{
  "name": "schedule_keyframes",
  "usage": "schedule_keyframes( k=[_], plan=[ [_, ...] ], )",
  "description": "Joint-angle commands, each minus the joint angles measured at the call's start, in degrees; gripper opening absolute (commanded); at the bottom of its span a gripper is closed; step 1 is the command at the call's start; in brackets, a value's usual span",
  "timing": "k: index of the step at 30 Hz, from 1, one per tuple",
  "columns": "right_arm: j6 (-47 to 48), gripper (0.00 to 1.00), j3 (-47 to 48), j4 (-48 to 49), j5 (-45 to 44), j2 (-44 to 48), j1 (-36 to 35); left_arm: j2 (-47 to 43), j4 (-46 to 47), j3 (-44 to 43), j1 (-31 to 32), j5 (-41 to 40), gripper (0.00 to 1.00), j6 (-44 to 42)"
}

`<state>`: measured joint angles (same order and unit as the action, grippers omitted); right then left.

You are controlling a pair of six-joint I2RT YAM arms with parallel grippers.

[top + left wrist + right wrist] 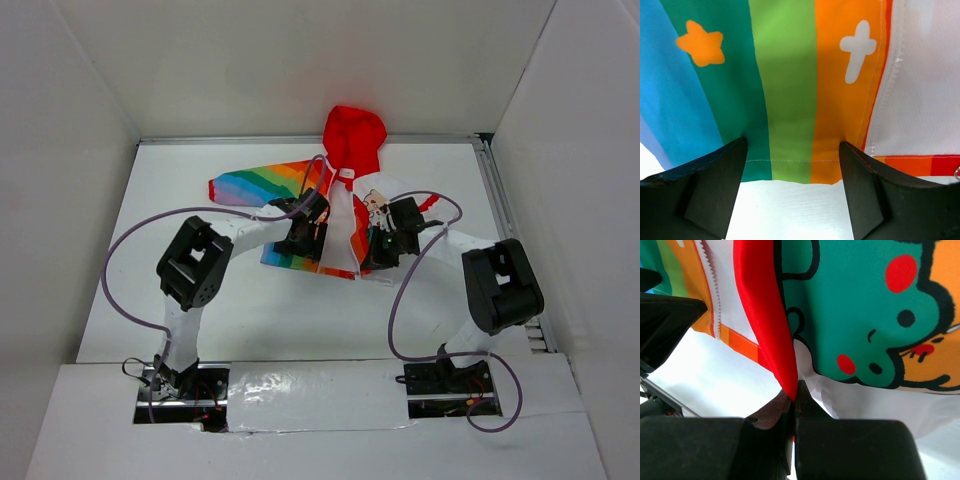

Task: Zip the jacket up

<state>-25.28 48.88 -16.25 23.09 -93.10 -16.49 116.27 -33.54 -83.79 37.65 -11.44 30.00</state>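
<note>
White tabletop [300, 310] is seen nearest, with the two arm bases [180, 385] bolted at its near edge and purple cables [115, 270] looped beside them. Past a bare strip of table, the jacket [335, 215] is laid flat and unzipped towards the far side, its front panels parted.

The left gripper [305, 232] is held low over the rainbow-striped panel at its bottom hem [790, 161]. Its jaws are spread wide, and the green and orange stripes are framed between the two fingers [715, 190]. Whether the cloth is touched by them cannot be told. An orange star [700, 43] and a white cross [858, 50] are printed higher on that panel, and a row of zipper teeth [894, 65] is run along its inner edge.

The right gripper [794, 392] is closed tight on the red trim [762, 305] at the lower front edge of the white panel, the fabric being pinched between the shut fingertips. Just beyond the pinch, the cartoon figure [865, 315], green with red cheeks, is shown.

A rainbow sleeve [245, 185] is spread out to the left. Farthest off, the red hood [353, 135] is laid at the table's far edge.
</note>
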Motion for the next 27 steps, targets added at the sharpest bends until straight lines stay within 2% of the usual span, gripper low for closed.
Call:
schedule_keyframes(
  k=[1,10,16,21,27],
  plan=[
    [-0.12,0.00,-0.63,1.05,-0.59,2.13,0.41,-3.06,1.01,0.38,0.50,3.34,0.86,0.24],
    [0.05,0.00,-0.89,1.22,0.20,2.22,0.23,-7.55,5.93,3.02,0.58,9.59,0.90,-0.20],
    [0.05,0.00,-0.98,1.22,0.02,2.40,0.06,-3.69,2.44,1.00,1.02,5.73,0.90,0.85],
    [0.05,0.00,-0.63,1.05,0.02,1.69,0.06,-1.49,1.20,-0.14,1.37,4.68,0.83,1.73],
    [0.05,0.00,-0.46,0.96,-0.24,1.25,0.05,0.71,0.24,-1.46,2.08,4.15,0.80,2.08]
  ],
)
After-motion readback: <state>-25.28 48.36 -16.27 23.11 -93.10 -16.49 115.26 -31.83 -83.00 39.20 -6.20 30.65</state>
